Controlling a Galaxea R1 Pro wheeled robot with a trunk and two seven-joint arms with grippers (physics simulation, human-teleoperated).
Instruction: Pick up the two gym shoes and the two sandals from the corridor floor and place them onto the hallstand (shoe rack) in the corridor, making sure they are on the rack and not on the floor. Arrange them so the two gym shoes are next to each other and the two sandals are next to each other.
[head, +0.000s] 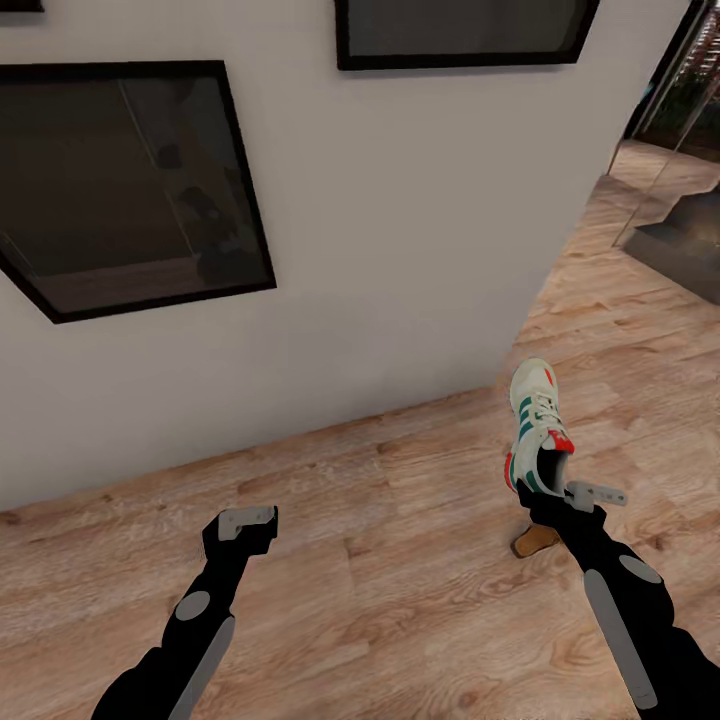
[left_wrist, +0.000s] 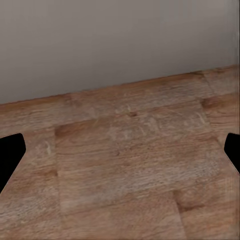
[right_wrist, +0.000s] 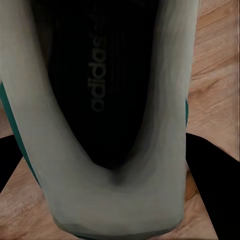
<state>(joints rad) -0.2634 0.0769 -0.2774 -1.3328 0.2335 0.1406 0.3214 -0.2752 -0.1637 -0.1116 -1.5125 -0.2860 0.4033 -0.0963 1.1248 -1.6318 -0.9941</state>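
The right gripper (head: 572, 492) clamps a gym shoe (head: 536, 430) by its heel for carrying; the left gripper (head: 246, 522) hangs apart, empty

From the head camera, the wall (head: 400, 250) stands at twelve o'clock, with the floor (head: 400, 580) spreading from its foot toward six. Two dark frames hang on the wall: one (head: 120, 190) at ten o'clock, another (head: 465, 30) at twelve, higher. A shoe (head: 535, 430) sits at four o'clock, held at its heel end by the right gripper (head: 585, 497), toe toward the wall's corner. Something small (head: 535, 540) lies on the floor just below it. The left gripper (head: 245, 522) hangs at seven o'clock above bare planks.
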